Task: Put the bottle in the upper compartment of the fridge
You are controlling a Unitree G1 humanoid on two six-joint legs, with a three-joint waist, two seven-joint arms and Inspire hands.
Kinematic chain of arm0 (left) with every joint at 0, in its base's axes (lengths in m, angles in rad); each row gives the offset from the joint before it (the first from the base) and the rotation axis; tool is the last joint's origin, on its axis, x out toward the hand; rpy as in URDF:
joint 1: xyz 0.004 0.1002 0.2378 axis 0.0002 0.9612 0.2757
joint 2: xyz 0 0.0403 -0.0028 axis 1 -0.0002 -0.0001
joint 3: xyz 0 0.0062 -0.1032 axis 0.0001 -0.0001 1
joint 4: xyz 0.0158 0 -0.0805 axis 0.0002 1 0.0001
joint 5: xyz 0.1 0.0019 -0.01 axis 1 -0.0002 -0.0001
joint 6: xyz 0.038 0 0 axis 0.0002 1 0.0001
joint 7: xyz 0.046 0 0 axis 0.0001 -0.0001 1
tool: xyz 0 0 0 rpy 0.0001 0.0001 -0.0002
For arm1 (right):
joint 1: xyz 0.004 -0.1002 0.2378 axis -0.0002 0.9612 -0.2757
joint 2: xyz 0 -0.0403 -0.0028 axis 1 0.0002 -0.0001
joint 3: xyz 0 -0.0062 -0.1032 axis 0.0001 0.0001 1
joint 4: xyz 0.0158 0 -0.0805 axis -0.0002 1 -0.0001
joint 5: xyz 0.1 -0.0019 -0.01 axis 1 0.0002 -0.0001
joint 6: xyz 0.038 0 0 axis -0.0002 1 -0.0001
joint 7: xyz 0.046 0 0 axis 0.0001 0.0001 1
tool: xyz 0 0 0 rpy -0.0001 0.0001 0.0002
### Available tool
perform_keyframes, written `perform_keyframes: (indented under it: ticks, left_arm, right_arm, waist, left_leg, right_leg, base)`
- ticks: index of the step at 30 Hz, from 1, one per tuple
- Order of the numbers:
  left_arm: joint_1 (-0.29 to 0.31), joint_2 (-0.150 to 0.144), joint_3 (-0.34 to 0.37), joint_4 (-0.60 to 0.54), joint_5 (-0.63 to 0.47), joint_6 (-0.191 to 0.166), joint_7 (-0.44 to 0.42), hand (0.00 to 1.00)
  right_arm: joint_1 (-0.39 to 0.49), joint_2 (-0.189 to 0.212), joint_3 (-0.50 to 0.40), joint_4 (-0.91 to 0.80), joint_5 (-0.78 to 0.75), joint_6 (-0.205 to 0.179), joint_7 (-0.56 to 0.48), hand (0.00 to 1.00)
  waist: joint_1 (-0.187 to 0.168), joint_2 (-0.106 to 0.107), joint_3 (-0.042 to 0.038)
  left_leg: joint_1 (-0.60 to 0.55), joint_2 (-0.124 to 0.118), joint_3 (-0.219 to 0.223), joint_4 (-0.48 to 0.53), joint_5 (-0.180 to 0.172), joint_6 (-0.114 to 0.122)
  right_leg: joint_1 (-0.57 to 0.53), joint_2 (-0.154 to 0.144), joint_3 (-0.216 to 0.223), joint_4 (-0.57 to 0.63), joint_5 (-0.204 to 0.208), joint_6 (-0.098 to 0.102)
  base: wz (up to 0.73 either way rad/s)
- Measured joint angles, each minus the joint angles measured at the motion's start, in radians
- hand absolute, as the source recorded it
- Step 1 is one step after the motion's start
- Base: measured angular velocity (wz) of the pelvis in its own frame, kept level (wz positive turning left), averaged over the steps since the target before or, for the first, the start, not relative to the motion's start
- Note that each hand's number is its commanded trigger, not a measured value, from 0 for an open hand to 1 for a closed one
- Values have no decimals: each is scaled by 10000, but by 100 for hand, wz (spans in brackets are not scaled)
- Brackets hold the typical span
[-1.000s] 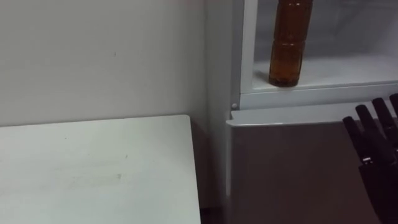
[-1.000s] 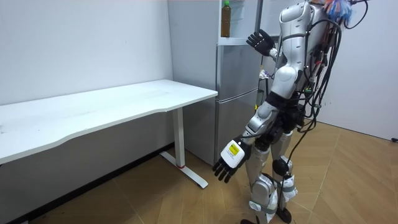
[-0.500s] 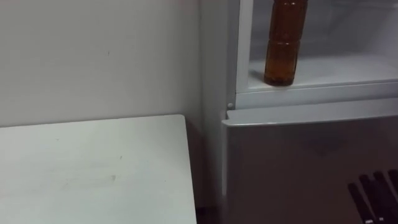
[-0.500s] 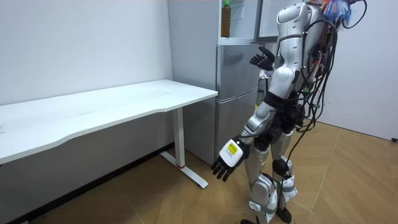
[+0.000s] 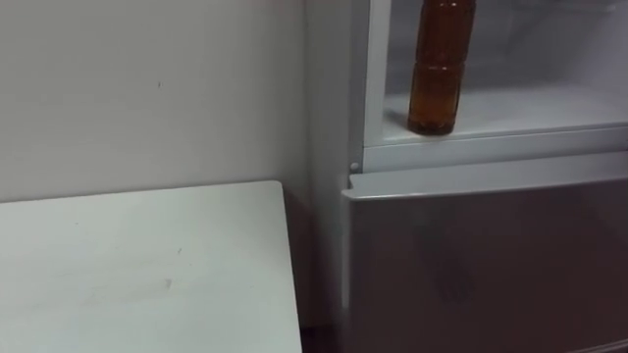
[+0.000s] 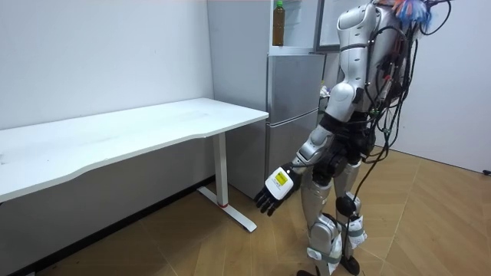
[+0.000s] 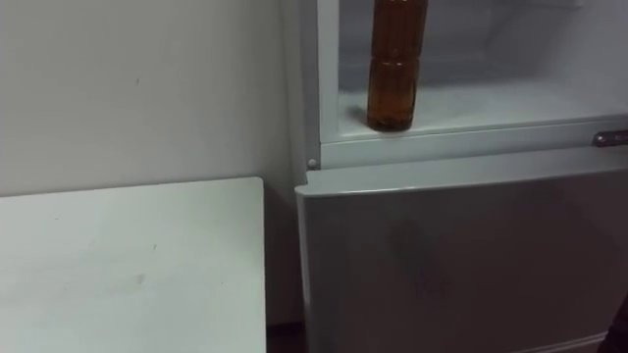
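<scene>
Fridge's upper shelf [image 5: 530, 110] bears the upright bottle [image 5: 437, 74].

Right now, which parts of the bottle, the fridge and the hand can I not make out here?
- bottle: neck and cap cut off by the eye views' top edge; too small in the room view for its label.
- upper fridge: everything above its lowest shelf cut off by that same edge.
- left hand: palm faces away from the room view.
</scene>
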Motion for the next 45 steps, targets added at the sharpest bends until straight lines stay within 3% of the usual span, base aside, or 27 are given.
perform_keyframes:
  ticks: [5, 10, 15, 22, 25, 29, 33, 35, 41, 45]
  left_arm:
    - [255, 2, 12, -132, -349, -64, 112, 0]
    - [267, 67, 15, -141, -380, -66, 107, 0]
    - [366, 143, 70, -205, -383, -73, 63, 0]
    - [446, 161, 262, -203, -325, -53, -107, 0]
    - [446, 160, 562, -213, -240, -52, -147, 0]
    - [534, 213, 1006, -390, -51, -48, -337, 0]
    - [808, 413, 1233, -696, 62, -48, -335, 0]
    - [842, 436, 1507, -744, 260, -46, -333, 0]
    - [916, 441, 1722, -917, 344, 176, -349, 0]
    - [905, 461, 1817, -880, 339, 197, -478, 0]
  right_arm:
    - [255, -5, -431, 449, -300, -5, -1077, 0]
    - [197, -14, -537, 662, -1150, -6, -1881, 0]
    - [167, -56, -1290, 340, -1576, -18, -2891, 0]
    - [131, -457, -2187, -660, -1587, -33, -4561, 0]
    - [18, -633, -2558, -864, -1784, -233, -5075, 0]
    - [-41, -702, -3158, -1348, -2409, -289, -5700, 0]
    - [-471, -1382, -3620, -1395, -2666, -301, -6317, 0]
    - [-750, -1753, -3899, -1441, -2722, -289, -6613, 0]
    - [-777, -2171, -4619, -2202, -3113, -303, -7480, 0]
    - [-911, -2427, -4913, -2428, -3248, -309, -7775, 0]
  waist:
    - [-273, -23, 19]
    - [-358, -76, 19]
    - [-357, -119, 23]
    - [-399, -270, 46]
    - [-394, -324, 60]
    - [-412, -363, 123]
    - [-581, -436, 145]
    - [-713, -583, 136]
    - [-630, -1056, 138]
    - [-683, -1121, 134]
  left_leg:
    - [101, -2, 77, -110, -4, 5]
    - [85, -3, 97, -117, -2, 6]
    - [136, -21, 107, -176, 1, 8]
    - [141, -58, 99, -271, 3, 12]
    - [137, -56, 101, -281, 3, 11]
    - [133, -61, 97, -300, 2, 11]
    - [126, -75, 89, -312, 3, 9]
    - [130, -74, 72, -314, 12, -1]
    - [119, -53, 97, -302, 27, -29]
    - [134, -63, 129, -314, 27, -28]
  right_leg:
    - [-31, -13, 20, 103, -21, -6]
    - [-119, -16, 57, 185, -48, -15]
    - [-108, -18, 95, 173, -56, -4]
    - [-120, -23, 160, 159, -98, 33]
    - [-123, -17, 178, 155, -98, 33]
    - [-142, -20, 190, 157, -154, 37]
    - [-144, -38, 80, 159, -188, 42]
    - [-136, -41, 38, 165, -211, 27]
    - [-150, -14, 74, 148, -227, 11]
    - [-143, -18, 95, 165, -225, 14]
  base:
    - [-6]
    - [-2]
    - [-1]
    - [0]
    - [0]
    - [0]
    - [1]
    - [5]
    - [1]
    - [-1]
